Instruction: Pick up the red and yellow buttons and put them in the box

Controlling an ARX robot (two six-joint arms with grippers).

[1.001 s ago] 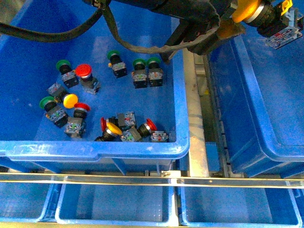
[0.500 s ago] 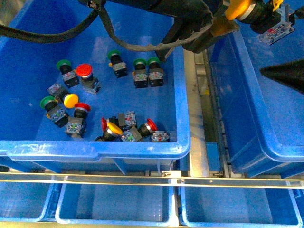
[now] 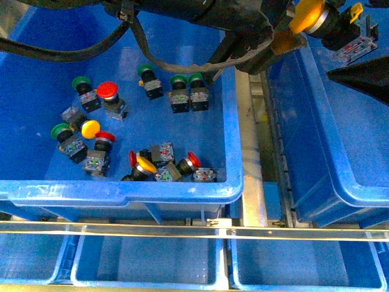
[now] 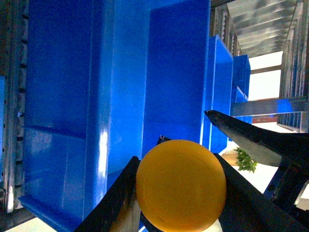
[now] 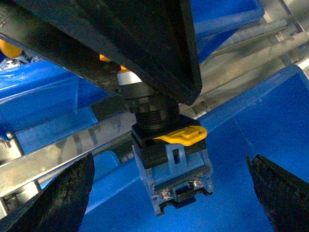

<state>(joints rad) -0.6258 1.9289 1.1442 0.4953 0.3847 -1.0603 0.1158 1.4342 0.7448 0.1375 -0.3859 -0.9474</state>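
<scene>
One yellow button [image 3: 306, 14] clamped in our left end effector [image 4: 181, 188], held above far-right box [image 3: 364, 140]. Right end effector [image 5: 174, 193] spread wide alongside. We see other red and yellow buttons [image 3: 90, 128] lying in left crate [image 3: 233, 121].

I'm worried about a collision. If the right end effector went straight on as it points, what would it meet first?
Most likely the yellow button held by the left end effector: its terminal block lies dead ahead of the open right end effector. The gap in depth is unclear.
</scene>
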